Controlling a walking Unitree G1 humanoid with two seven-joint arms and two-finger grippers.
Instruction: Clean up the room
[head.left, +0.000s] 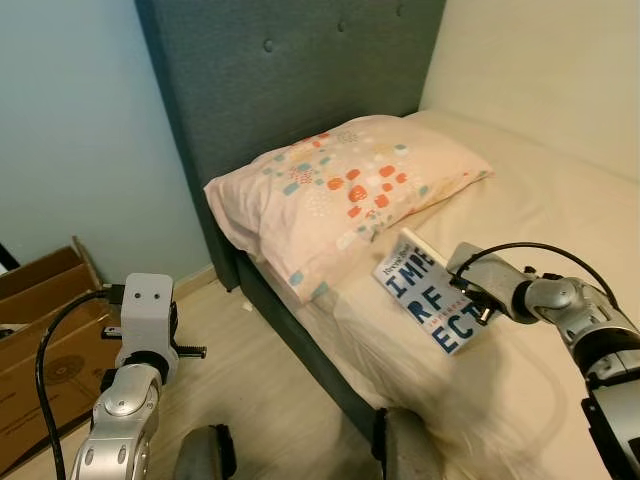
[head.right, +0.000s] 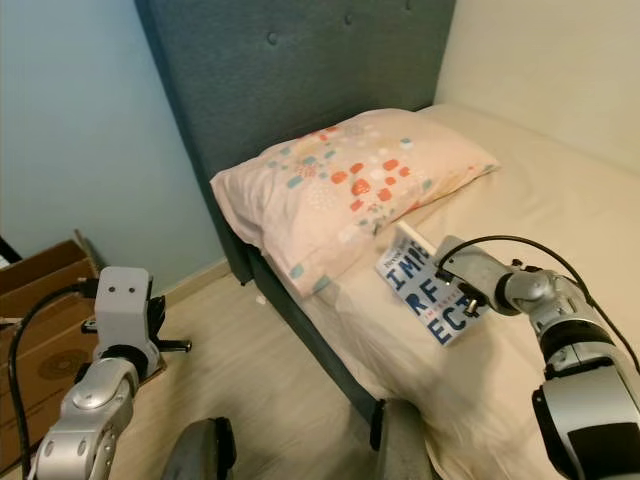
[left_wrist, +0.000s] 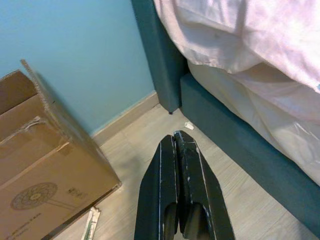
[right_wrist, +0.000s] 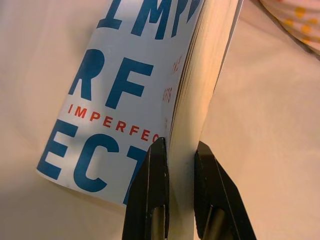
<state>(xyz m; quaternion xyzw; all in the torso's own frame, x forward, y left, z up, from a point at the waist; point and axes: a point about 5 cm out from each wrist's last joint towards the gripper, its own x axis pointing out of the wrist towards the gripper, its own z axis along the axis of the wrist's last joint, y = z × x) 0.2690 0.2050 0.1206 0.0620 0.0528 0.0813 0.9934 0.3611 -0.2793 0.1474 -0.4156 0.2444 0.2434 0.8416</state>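
The book is showing a smooth, lightly glossy paper cover with matt cream page edges, pinched between the right gripper's smooth black plastic fingers. The bed is wearing a soft, matt cream cloth sheet, and the pillow on the far side is lying in matt printed cotton-like cloth. The headboard is looking like coarse woven grey fabric. The floor is showing pale matt wood grain, the box on the left rough brown cardboard, and the arms brushed silver metal.
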